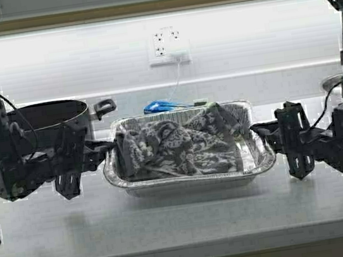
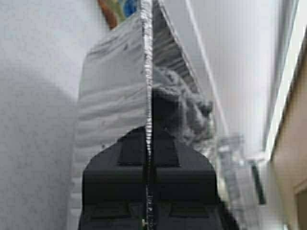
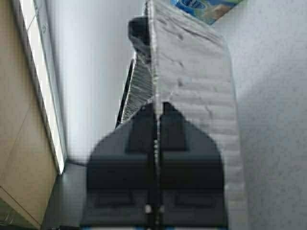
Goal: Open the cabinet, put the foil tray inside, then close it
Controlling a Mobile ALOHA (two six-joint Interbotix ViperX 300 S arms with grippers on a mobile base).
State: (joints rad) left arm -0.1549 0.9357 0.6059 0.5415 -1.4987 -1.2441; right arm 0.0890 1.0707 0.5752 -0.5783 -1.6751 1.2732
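Two arms hold the foil tray (image 1: pixel 189 164) right now, one at each short end. The tray sits on the grey desk (image 1: pixel 172 224), in the middle, just in front of you. So you are at the pick-up step: the tray is gripped but looks like it is on the desk, not yet lifted. The cabinet (image 1: pixel 154 5) shows only as a thin tan strip high above the bright wall, and you cannot tell if its doors are open.

Next, I think you must lift both ends together and keep them level, so the thin foil does not bend or twist.

Your left gripper (image 1: pixel 105 148) has its jaws closed tight on the tray's rim. Your right gripper (image 1: pixel 260 131) has its jaws closed tight on the rim of the other end.

Look around. The black pot (image 1: pixel 49 123) stands just behind your left arm, so go up slowly there. Inside the tray is a bunched grey cloth (image 1: pixel 177 144). Behind the tray lies something blue (image 1: pixel 162 107). A white plug (image 1: pixel 168 47) is on the wall.
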